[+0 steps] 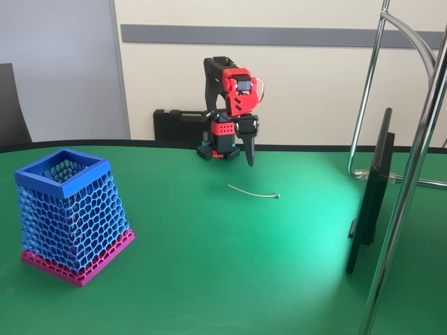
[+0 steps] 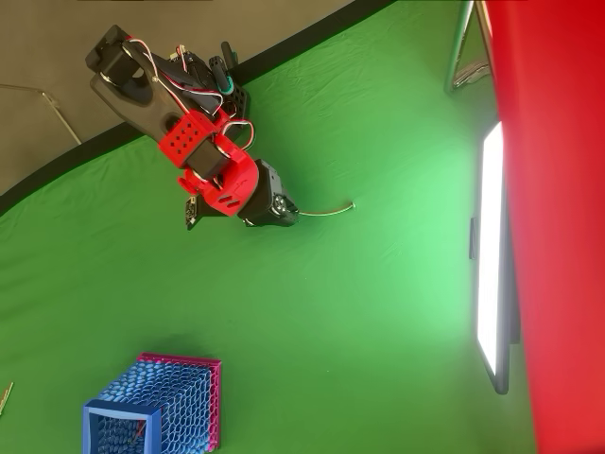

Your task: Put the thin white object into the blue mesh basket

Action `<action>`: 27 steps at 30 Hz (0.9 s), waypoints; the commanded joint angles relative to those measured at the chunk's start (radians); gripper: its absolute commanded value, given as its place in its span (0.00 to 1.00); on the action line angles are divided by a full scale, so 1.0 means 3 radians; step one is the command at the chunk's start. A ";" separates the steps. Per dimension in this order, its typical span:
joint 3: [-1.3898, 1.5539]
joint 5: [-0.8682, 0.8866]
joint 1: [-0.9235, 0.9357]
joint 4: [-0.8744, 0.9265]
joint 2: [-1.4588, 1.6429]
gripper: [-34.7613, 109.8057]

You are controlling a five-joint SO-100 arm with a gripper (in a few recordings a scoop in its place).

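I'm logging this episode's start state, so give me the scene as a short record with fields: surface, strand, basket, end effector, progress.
surface: green table
strand: thin white strand lying flat on the table, small knob at its right end in the fixed view
basket: blue mesh basket with pink base, upright, at the left in the fixed view, well apart from the strand
end effector: end effector pointing down, behind the strand in the fixed view, holding nothing; whether it is open or shut is unclear
progress: strand not yet picked up
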 commanded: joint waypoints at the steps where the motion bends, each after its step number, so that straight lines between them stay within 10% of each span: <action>1: -0.0225 0.0066 -0.0082 0.0020 -0.0179 0.35; 27: -0.1104 0.0547 -0.0588 0.0026 -0.1759 0.35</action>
